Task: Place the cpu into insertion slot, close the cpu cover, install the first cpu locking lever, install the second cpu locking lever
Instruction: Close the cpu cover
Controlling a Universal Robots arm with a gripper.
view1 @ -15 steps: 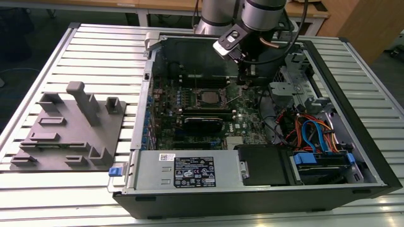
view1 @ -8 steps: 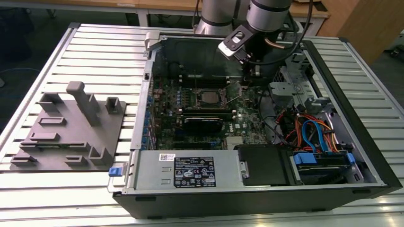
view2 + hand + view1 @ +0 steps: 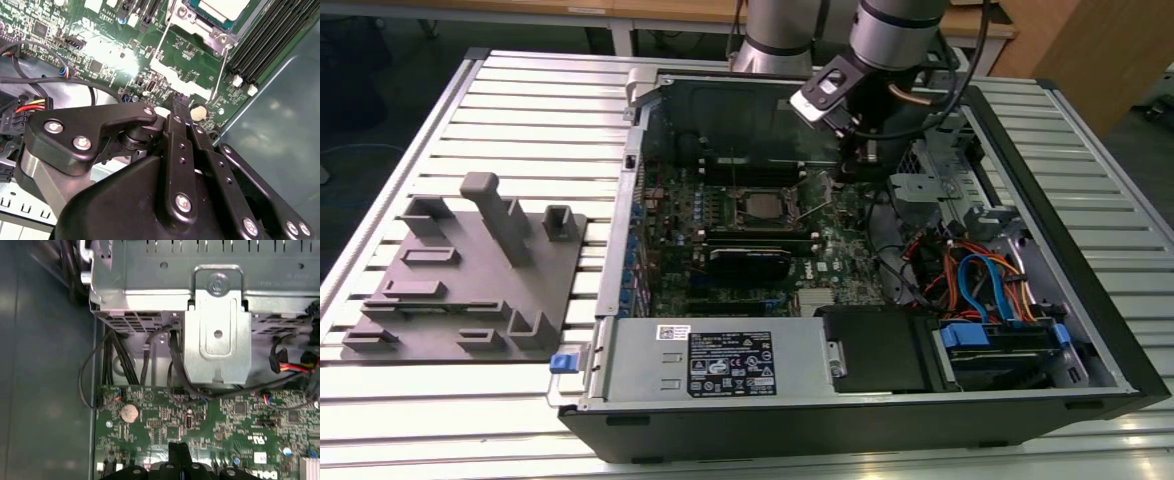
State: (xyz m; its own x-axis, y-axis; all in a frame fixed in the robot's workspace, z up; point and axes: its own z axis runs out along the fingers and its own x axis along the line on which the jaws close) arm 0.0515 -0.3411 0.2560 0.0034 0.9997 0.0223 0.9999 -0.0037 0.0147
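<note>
Black tool [image 3: 178, 107]: fingers together, empty, hovers over green motherboard [image 3: 190, 55] near thin silver wire locking lever [image 3: 220, 75]. Silver-topped square cpu [image 3: 220, 7] seated. Lever step likely; needs precise hooking.

Exterior view: I'm looking down steeply from high, over power supply [image 3: 720, 362] end of open case [image 3: 854, 430], facing arm [image 3: 894, 25] at far side; whole case and part of slatted table [image 3: 520, 100] fitting in frame.

Second wrist view: riding close behind gripper [image 3: 179, 102], looking along it at motherboard [image 3: 100, 45], cpu [image 3: 220, 7] lying beyond.

First wrist view: hovering close over motherboard edge, facing drive cage [image 3: 217, 340].

I'm seeing coin cell [image 3: 198, 112] and gripper tip in both wrist views, motherboard in all three.
</note>
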